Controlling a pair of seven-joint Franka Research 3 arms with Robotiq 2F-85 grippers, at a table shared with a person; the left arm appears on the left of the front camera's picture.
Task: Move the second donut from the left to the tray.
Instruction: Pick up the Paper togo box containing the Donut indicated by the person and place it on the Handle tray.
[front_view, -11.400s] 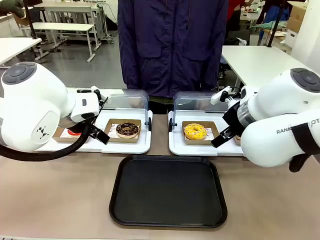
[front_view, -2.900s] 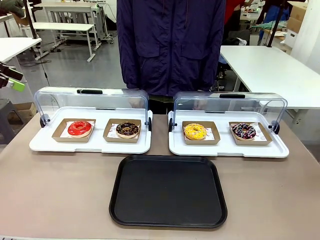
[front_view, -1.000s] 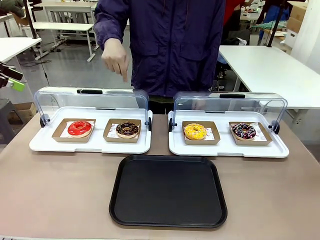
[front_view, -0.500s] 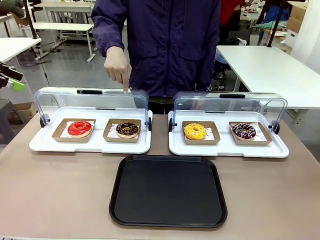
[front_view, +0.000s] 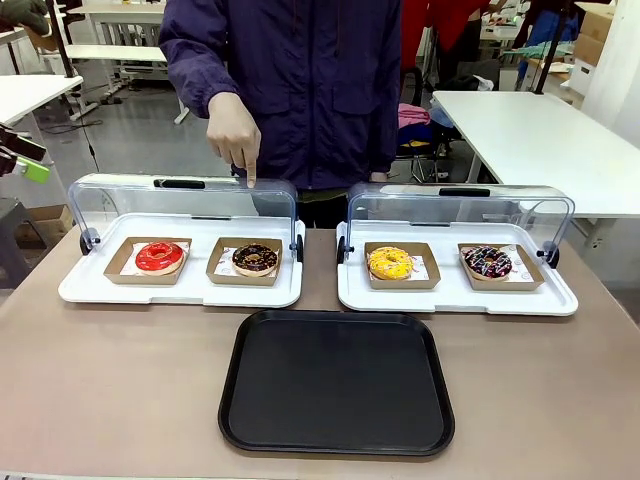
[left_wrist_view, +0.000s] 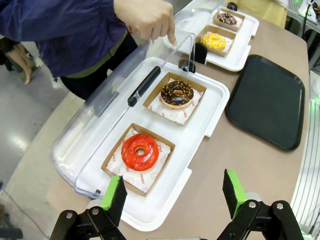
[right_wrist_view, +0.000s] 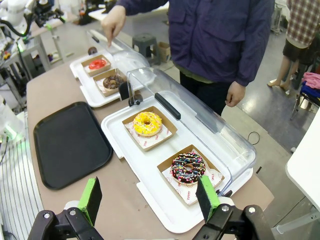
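Note:
The second donut from the left (front_view: 255, 258) is a dark chocolate-glazed ring in a brown cardboard tray (left_wrist_view: 176, 94), on the left white tray, right of a red donut (front_view: 160, 256). A person's hand (front_view: 234, 128) points one finger down at the raised clear lid above it. The black tray (front_view: 337, 382) lies bare in front. My left gripper (left_wrist_view: 174, 196) hovers open, high over the near-left table edge, well off the donut. My right gripper (right_wrist_view: 149, 198) hangs open off to the right of the right white tray, nothing between its fingers.
The right white tray (front_view: 455, 298) holds a yellow donut (front_view: 389, 263) and a dark sprinkled donut (front_view: 488, 262). Both clear lids (front_view: 180, 200) stand raised at the back. The person stands at the far table edge. Bare tabletop flanks the black tray.
The person has shifted to the left and lowered the hand until one finger points down at the lid above the chocolate donut. Donuts and trays have not moved.

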